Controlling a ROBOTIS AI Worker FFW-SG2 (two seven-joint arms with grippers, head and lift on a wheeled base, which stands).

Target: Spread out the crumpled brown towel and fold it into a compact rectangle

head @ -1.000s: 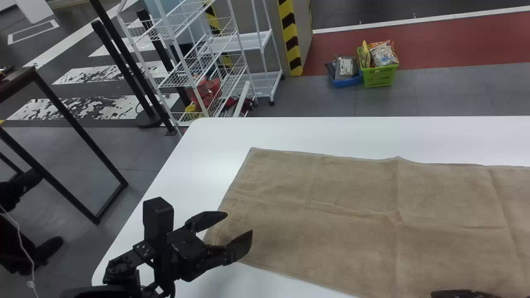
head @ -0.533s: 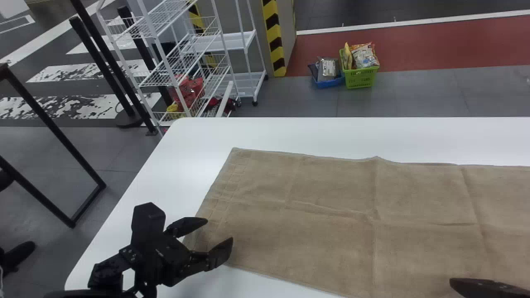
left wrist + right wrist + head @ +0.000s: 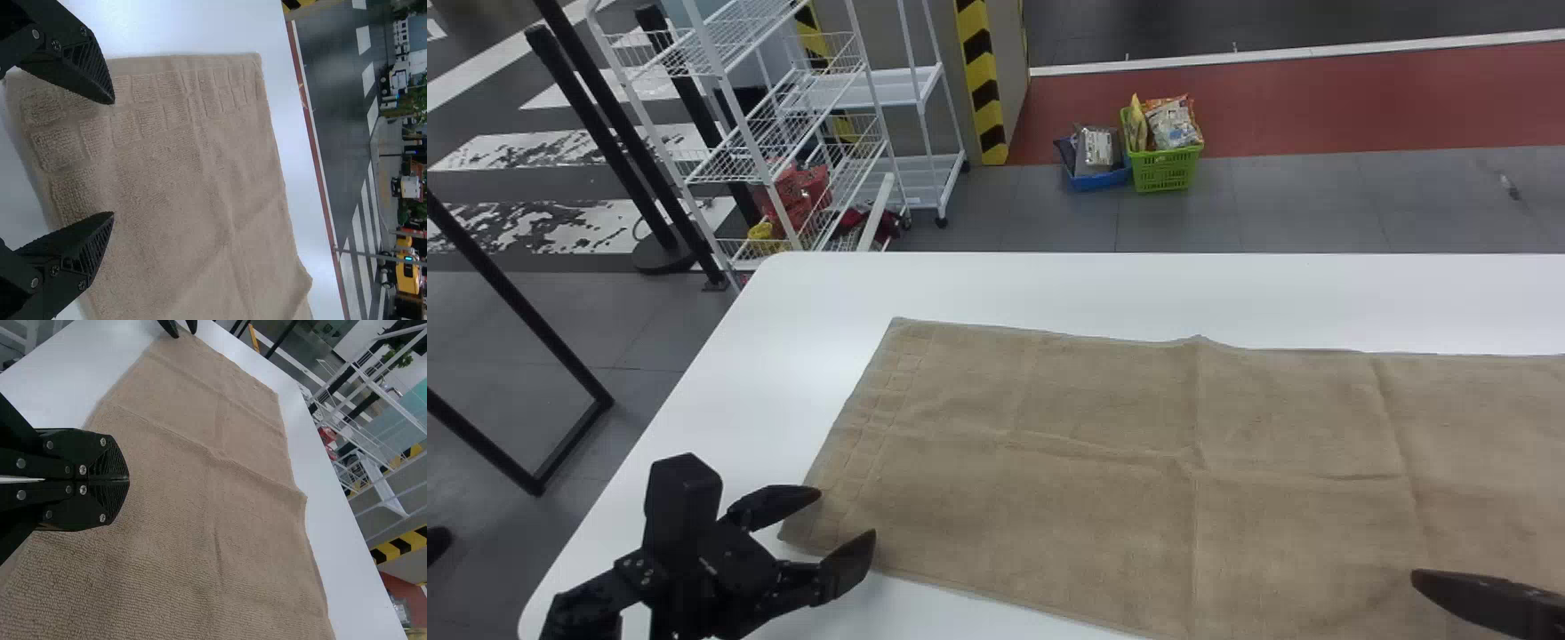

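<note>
Head view: the brown towel [image 3: 1085, 489] lies spread across the white table [image 3: 800, 338], open rather than folded, its long far edge running roughly along the table's far side and rising to a small peak partway. You can see creases crossing it, and a grid-patterned band runs down its left end. Over by that end hangs the left gripper [image 3: 838, 523], fingers [image 3: 845, 564] spread well apart, the near corner of the cloth close by them; whether they touch it I can't say from here. In the left wrist view both tips sit over the banded end, with nothing clamped. Toward the near right the right gripper [image 3: 1424, 583] is over the cloth, and its own wrist view has its two fingers pressed together, with no fold of towel to be seen between them. Across the floor beyond the table stand a white rack [image 3: 903, 89], a green basket [image 3: 1167, 171] and, just beside that, a blue basket [image 3: 1098, 180].
</note>
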